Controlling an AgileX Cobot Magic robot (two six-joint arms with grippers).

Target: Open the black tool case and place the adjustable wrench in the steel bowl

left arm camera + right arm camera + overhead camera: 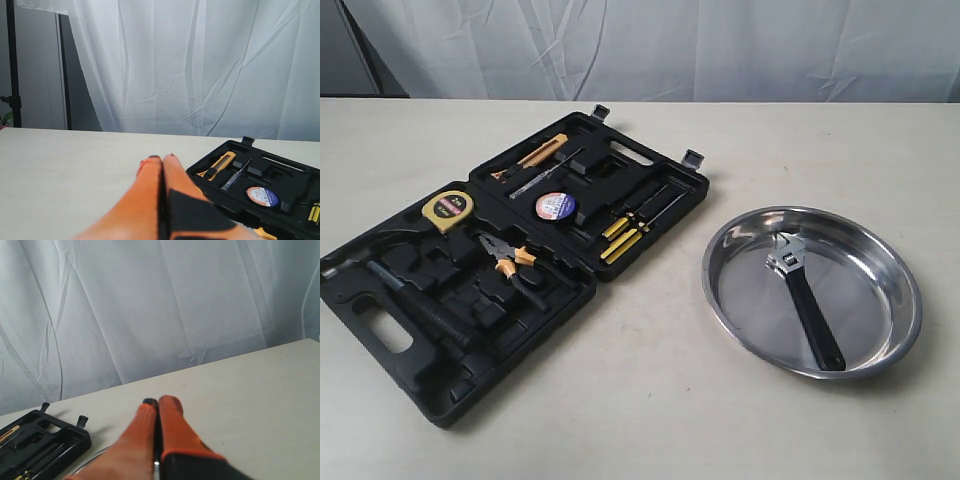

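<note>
The black tool case (440,375) lies open flat on the left of the table, both halves showing tool recesses. The adjustable wrench (805,298), silver head and black handle, lies inside the steel bowl (740,310) on the right. Neither arm shows in the exterior view. In the left wrist view my left gripper (161,159) has its orange fingers pressed together with nothing between them, and the case's far half (295,212) lies just beyond. My right gripper (158,402) is likewise shut and empty, above the table, with the case corner (75,445) and a sliver of bowl rim (90,460) below.
The case holds orange-handled pliers (515,262), a yellow tape measure (447,209), a roll of tape (556,206), a utility knife (542,151), yellow screwdrivers (620,236) and a long black ribbed-handled tool (420,305). A white curtain hangs behind the table.
</note>
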